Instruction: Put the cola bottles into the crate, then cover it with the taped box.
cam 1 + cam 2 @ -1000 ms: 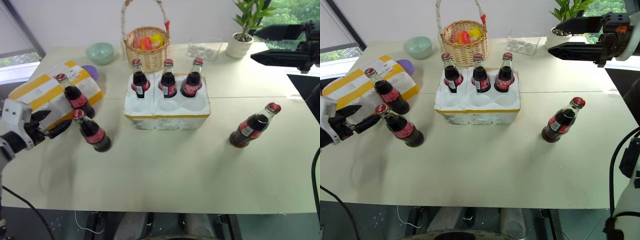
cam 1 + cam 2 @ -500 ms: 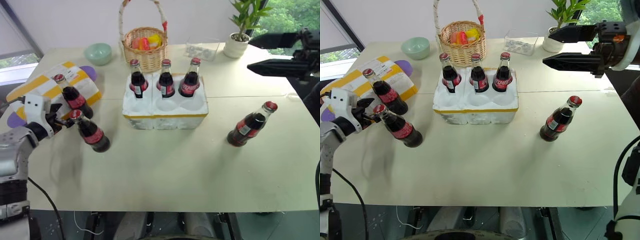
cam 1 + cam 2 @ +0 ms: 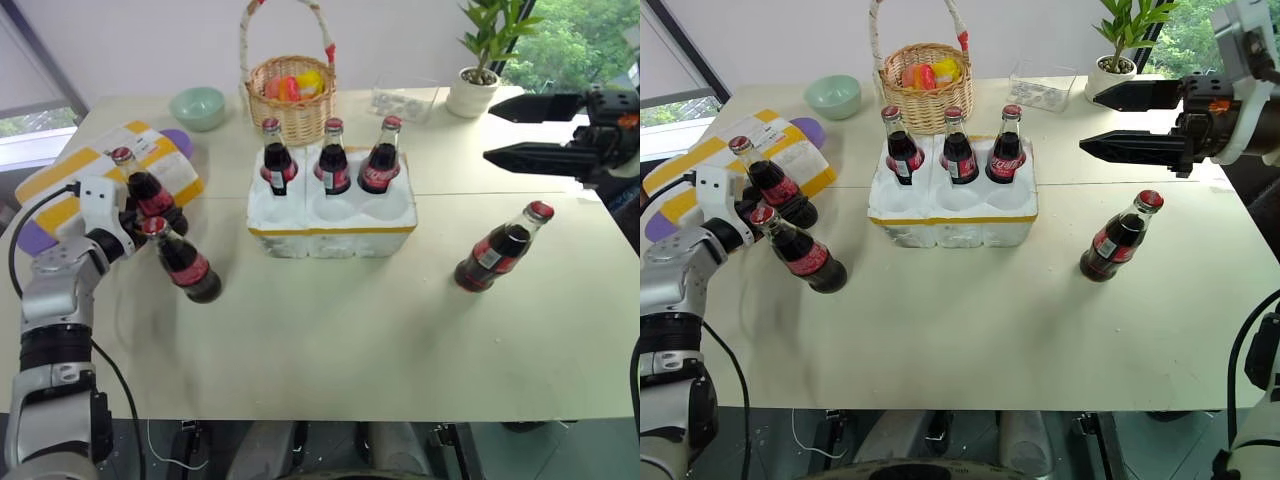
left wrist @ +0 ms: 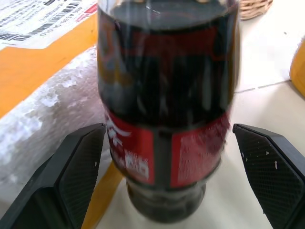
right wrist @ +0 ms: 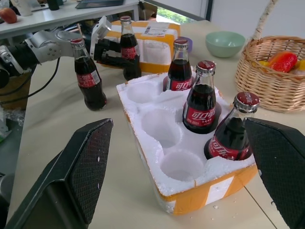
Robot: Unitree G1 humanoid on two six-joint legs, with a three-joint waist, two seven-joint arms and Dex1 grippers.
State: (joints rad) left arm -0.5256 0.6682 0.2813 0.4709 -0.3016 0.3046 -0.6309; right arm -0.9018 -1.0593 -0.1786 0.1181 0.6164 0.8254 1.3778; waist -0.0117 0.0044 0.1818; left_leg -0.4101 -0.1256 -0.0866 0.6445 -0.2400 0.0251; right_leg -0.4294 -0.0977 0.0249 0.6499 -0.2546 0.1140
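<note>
Beige tabletop (image 3: 330, 340) seen from above, left to right. At far left the taped box (image 3: 75, 172) lies flat, white foam with yellow bands and a shipping label. The left tool (image 3: 752, 208) reaches in beside it, its fingers spread on either side of an upright cola bottle (image 4: 167, 105) that stands just against the box; in the left wrist view a gap separates each finger from the glass. A second bottle (image 3: 183, 263) stands just in front. At centre sits the crate (image 3: 332, 215), its three far wells holding bottles (image 3: 333, 160) and its three near wells unfilled. Behind it stand a green bowl (image 3: 198, 105), a wicker basket (image 3: 293, 95), a clear tray (image 3: 405, 98) and a potted plant (image 3: 478, 70). At right a sixth bottle (image 3: 500, 248) stands alone, well apart from the crate; above it the right tool (image 3: 1120, 121) hovers, fingers spread wide, holding nothing.
</note>
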